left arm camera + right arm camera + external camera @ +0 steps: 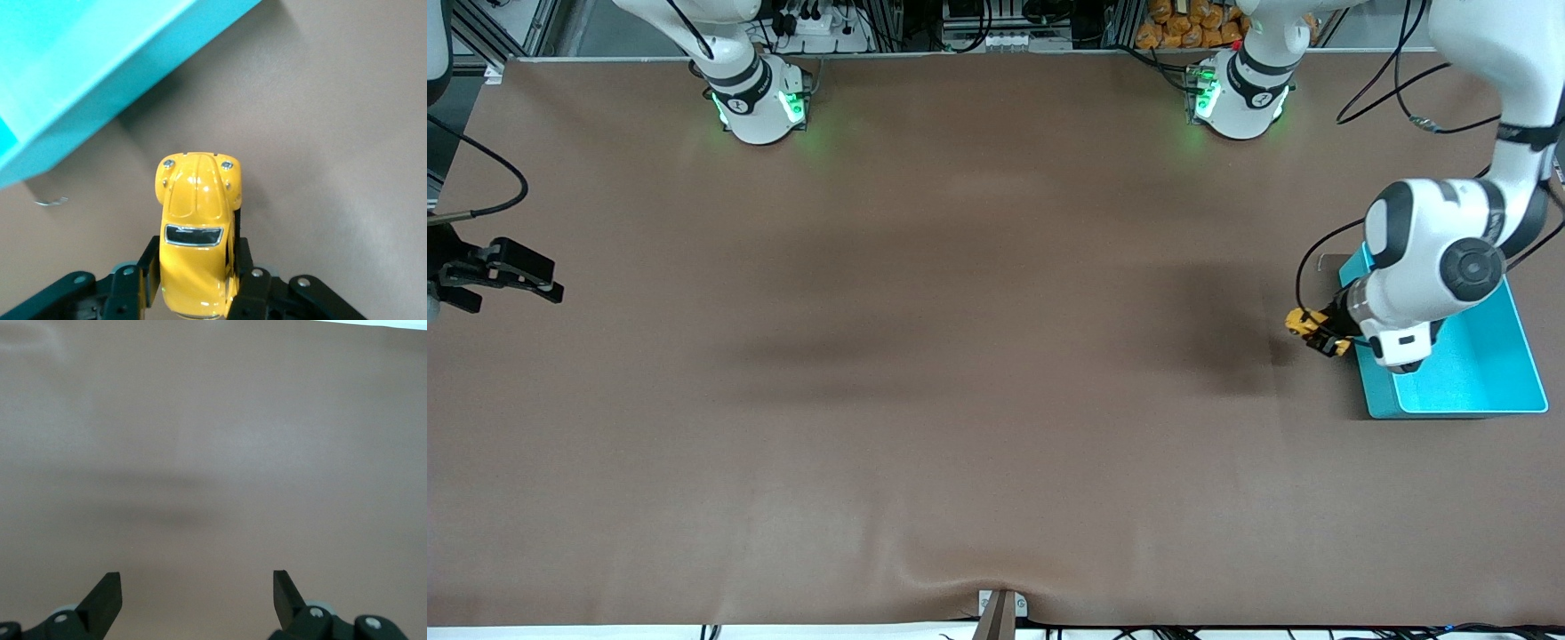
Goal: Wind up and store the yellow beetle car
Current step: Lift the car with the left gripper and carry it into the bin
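The yellow beetle car (1307, 327) is held in my left gripper (1327, 334), just beside the turquoise bin (1458, 391) at the left arm's end of the table. In the left wrist view the car (197, 230) sits between the two black fingers (250, 283), which are shut on its sides, nose pointing away over the brown mat. The bin's wall (100, 73) shows close by. My right gripper (511, 267) waits open and empty at the right arm's end of the table; its fingers (107, 597) stand wide apart over bare mat.
The brown mat (960, 356) covers the table. A small bent metal piece (50, 201) lies on the mat near the bin's corner. The arm bases (760, 102) stand along the table edge farthest from the front camera.
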Robot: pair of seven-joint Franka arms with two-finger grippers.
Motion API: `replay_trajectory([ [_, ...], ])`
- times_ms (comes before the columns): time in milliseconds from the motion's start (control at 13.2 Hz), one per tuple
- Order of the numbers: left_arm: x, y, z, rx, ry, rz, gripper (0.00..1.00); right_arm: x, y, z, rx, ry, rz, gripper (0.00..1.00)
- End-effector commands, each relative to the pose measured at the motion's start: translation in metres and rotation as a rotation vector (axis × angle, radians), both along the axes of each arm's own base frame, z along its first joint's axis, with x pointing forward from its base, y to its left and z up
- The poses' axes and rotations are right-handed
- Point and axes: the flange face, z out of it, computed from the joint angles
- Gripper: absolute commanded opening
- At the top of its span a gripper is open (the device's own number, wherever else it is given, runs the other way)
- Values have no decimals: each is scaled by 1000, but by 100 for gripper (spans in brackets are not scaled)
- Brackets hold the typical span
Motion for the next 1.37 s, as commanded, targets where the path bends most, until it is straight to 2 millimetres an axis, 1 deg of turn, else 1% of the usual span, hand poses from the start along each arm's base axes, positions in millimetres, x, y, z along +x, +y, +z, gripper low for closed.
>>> replay_trajectory([
  [0,-9,37,33,67,9,-146,0,-22,13,24,-34,-19,-2,100],
  [76,-11,53,42,77,9,-218,0,-24,17,28,-38,-26,0,100],
  [152,-14,70,47,69,21,-299,0,-27,17,32,-39,-32,0,100],
  [228,-18,99,50,53,31,-374,0,-33,21,32,-37,-31,7,100],
  [380,-26,143,46,23,51,-477,0,-46,22,33,-34,-40,12,100],
  [456,-27,159,41,15,54,-491,0,-49,23,32,-33,-31,15,100],
  [532,-25,166,37,17,59,-514,0,-50,24,32,-32,-26,18,100],
  [684,-26,183,18,31,82,-558,0,-52,24,29,-21,-18,25,100],
  [760,-28,192,7,30,88,-559,0,-56,24,29,-17,-21,25,100],
  [913,-29,203,-23,5,86,-585,0,-64,21,26,-1,-15,19,100],
  [1065,-30,214,-50,-5,84,-605,0,-64,19,26,4,-15,15,100],
  [1141,-32,221,-61,5,88,-617,0,-64,15,26,5,-16,6,100],
  [1293,-35,225,-79,9,108,-642,0,-65,14,26,24,-13,-3,100],
])
